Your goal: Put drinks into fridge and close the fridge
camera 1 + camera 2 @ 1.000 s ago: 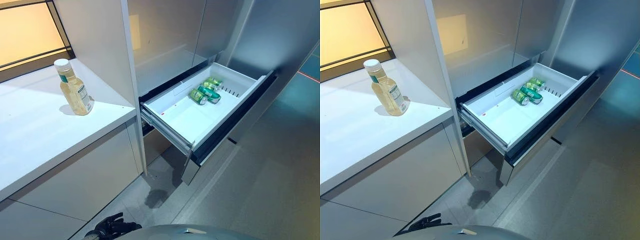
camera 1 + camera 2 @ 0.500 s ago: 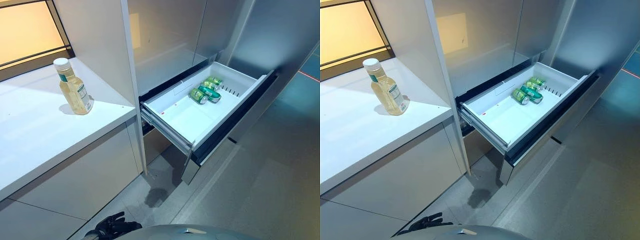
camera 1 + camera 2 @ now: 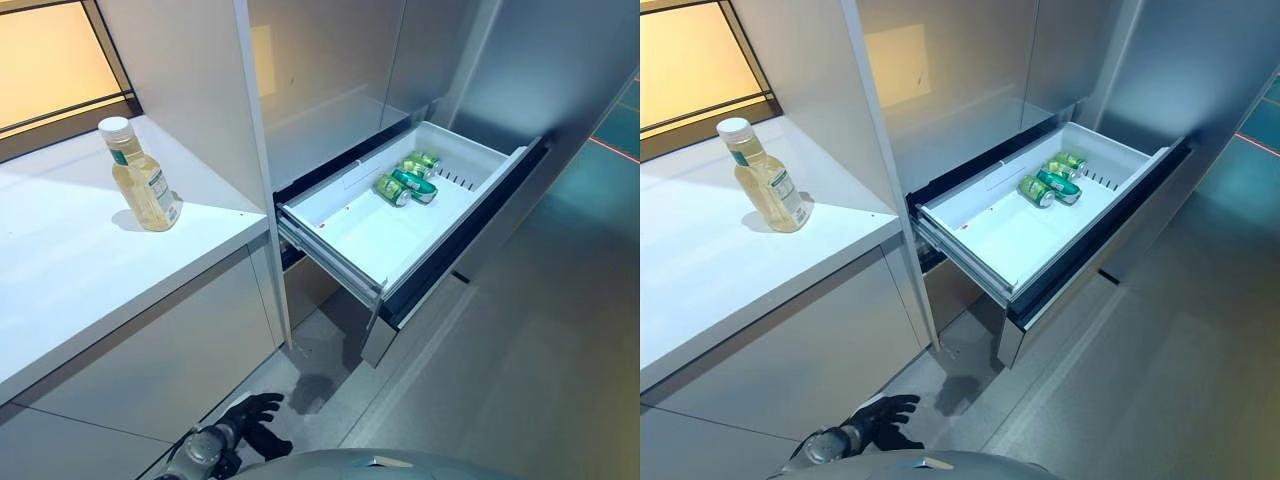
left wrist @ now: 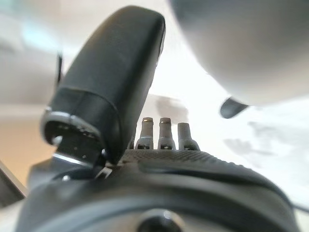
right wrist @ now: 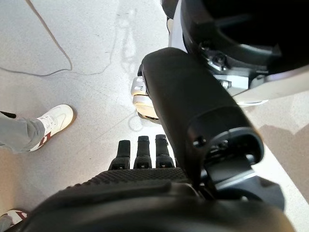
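White bench point(image 3: 70, 270) carries your bottle point(image 3: 141, 179), untouched; cans point(image 3: 405, 182) lie in the open fridge drawer point(image 3: 350, 262). Your left hand point(image 3: 252, 415) has just risen into view, fingers relaxed (empty), presumably reaching. Right hand point(image 5: 145, 159) hangs open.

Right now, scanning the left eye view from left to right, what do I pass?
Bottle on the white counter → left hand low over the floor → open fridge drawer → green cans lying at the drawer's far end.
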### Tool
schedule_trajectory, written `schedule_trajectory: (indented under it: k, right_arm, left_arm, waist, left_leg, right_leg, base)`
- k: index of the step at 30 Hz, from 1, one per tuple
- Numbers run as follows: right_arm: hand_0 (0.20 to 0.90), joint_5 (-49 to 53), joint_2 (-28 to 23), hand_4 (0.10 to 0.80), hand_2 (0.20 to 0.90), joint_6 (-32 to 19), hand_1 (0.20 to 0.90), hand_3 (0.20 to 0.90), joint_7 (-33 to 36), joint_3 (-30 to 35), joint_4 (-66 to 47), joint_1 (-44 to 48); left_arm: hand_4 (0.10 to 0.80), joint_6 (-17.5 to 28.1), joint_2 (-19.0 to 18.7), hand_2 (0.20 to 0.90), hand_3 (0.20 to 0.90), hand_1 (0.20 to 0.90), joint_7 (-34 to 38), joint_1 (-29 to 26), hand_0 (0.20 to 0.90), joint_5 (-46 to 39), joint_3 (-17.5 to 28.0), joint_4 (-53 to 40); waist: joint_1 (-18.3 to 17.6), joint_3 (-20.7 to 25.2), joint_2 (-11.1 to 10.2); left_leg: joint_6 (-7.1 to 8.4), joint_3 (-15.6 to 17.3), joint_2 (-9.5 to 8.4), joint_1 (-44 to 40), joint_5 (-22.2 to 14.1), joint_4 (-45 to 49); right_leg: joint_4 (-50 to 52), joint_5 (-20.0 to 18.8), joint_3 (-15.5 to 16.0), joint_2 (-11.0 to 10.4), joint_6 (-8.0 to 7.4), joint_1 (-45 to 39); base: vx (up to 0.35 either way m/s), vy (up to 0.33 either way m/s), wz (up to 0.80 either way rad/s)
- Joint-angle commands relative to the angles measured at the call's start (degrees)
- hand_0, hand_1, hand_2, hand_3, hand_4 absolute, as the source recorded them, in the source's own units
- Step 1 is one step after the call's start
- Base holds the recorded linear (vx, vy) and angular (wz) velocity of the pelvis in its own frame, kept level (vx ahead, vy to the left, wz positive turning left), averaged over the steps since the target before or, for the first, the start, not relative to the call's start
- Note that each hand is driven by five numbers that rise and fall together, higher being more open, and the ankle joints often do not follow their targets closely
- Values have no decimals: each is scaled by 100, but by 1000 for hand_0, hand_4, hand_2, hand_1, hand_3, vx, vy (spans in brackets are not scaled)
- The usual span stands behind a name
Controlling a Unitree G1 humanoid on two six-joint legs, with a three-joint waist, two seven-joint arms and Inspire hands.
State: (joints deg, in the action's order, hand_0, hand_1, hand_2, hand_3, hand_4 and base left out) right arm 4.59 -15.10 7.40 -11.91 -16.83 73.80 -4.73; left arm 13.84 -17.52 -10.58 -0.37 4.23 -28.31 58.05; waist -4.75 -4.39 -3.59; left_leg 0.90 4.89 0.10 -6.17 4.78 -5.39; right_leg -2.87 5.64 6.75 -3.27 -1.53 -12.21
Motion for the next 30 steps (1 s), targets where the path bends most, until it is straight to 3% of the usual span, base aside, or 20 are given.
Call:
schedule_trajectory:
  k: [1,6,10,12,15,19,21,30]
  right_arm:
    - [900,39,-46,800,900,-232,900,900,-292,-183,-238,592]
    - [900,-43,-142,800,900,-228,900,900,-353,-264,-330,604]
    - [900,-52,-123,800,900,-295,900,900,-348,-267,-308,609]
    - [900,-64,-90,800,900,-347,900,900,-331,-248,-276,605]
    - [900,-56,-106,800,900,-338,900,900,-286,-189,-338,561]
    - [900,13,-83,800,900,-291,900,900,-170,-106,-423,503]
    - [900,56,-63,800,900,-278,900,900,-103,-77,-441,457]
    - [900,257,-38,800,900,-329,900,900,48,-67,-448,364]
  left_arm:
    - [800,543,61,900,900,900,-17,-665,900,562,-454,-396]
    - [800,633,-249,900,900,900,-16,-1012,900,861,-1005,-1425]
    - [800,846,-417,900,900,900,459,-1257,900,1089,-1338,-1930]
    - [800,1234,-478,900,900,900,670,-1226,900,1367,-1334,-2003]
    - [800,1277,-761,900,900,900,702,-1203,900,1336,-1360,-2728]
    - [800,997,-1226,900,900,900,-173,-1322,900,501,-1079,-4095]
    - [800,647,-1501,900,900,900,-585,-1415,900,77,-911,-4872]
    - [800,236,-2173,900,900,900,-1361,-1708,900,-1370,-288,-6407]
  waist:
    - [69,-45,342]
    - [-15,-70,377]
    - [-19,-51,387]
    - [1,-62,381]
    - [27,-85,417]
    - [110,-92,474]
    - [143,-65,504]
    - [232,-11,539]
  left_leg:
    - [-26,263,44,-269,-907,39]
    - [-35,258,43,-255,-915,39]
    - [-59,256,39,-238,-924,39]
    - [-55,251,42,-221,-927,39]
    - [-58,211,29,-221,-928,39]
    - [-79,115,7,-193,-903,39]
    - [-82,65,-4,-179,-887,39]
    - [-110,-38,-35,-121,-859,39]
  right_leg:
    - [-1,-353,112,144,-386,550]
    - [14,-356,81,139,-414,579]
    - [5,-363,80,132,-427,586]
    - [-18,-362,71,141,-420,585]
    - [-32,-358,100,138,-414,565]
    - [-58,-373,152,114,-421,548]
    - [-73,-387,185,106,-427,538]
    - [-128,-424,235,74,-416,533]
  base:
    - [-11,10,-4]
    - [-9,7,-3]
    - [0,8,-3]
    - [-20,-11,-4]
    - [-10,8,-4]
    - [0,0,0]
    - [7,11,5]
    - [-3,4,7]
